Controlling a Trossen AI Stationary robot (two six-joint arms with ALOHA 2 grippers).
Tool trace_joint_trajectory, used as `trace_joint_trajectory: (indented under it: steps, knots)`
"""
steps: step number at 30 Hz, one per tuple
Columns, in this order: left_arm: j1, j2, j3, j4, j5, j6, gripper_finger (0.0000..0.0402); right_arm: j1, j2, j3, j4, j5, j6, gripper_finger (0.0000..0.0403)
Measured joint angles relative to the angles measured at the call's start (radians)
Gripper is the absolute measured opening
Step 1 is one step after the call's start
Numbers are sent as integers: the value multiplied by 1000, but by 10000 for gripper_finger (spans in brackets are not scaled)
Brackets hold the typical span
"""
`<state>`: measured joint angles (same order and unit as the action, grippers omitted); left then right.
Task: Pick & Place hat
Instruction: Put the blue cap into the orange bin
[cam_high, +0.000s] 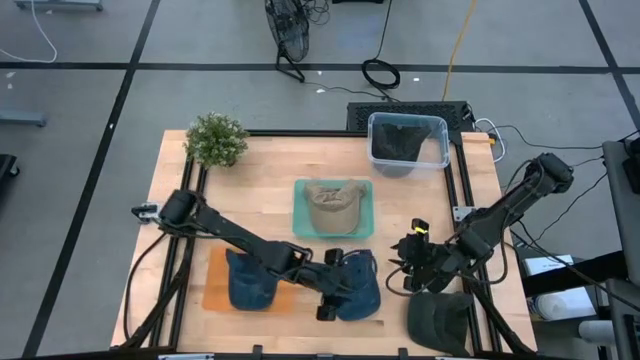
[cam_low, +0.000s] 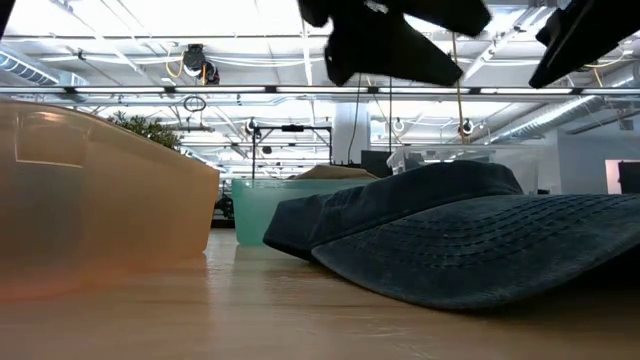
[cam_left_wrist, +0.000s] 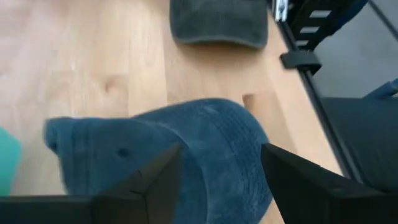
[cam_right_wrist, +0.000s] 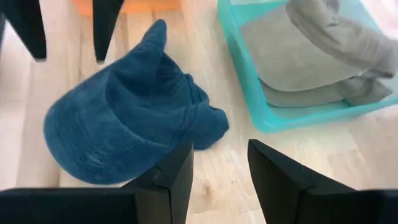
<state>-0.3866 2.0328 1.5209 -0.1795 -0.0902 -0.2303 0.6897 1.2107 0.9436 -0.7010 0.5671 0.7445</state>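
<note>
Your left gripper (cam_left_wrist: 217, 180) hovers with its fingers spread apart directly over the blue hat (cam_high: 355, 285), which lies on bare wood at the lower centre of the high view, just right of the orange tray (cam_high: 212, 292). Your right gripper (cam_right_wrist: 217, 177) also stands open, empty, at the lower right of the high view, near the hat's other side. Expect soft, light denim-like cloth that will buckle and slump; the crown folds easily, so pinch the stiffer brim or a gathered fold of crown. A tan hat (cam_high: 333, 207) fills the teal tray (cam_high: 366, 232) above, and a dark hat (cam_high: 438, 320) sits at the lower right.
</note>
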Motion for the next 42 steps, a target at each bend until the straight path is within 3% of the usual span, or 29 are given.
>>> trace_joint_trajectory:
  steps: [12, 19, 23, 30, 36, 42]
  knots:
    - [43, 119, 16, 28, -52, -227, 218, 58, -15, 0, -14, 9, -74, 138]
    - [37, 156, 18, 30, -46, -220, 213, 72, -15, 0, -55, 14, -79, 131]
    - [31, 148, 18, 14, -52, -150, 163, 71, -15, 0, -60, 38, -76, 130]
    - [35, 143, 17, 16, 6, -53, 16, 72, -15, 0, -60, 34, -17, 130]
    - [44, 107, 29, -20, 70, 45, 23, 72, -15, 1, -59, 32, 6, 130]
    - [35, -72, 43, -234, 59, 118, 13, 72, -14, 1, -61, 32, -4, 130]
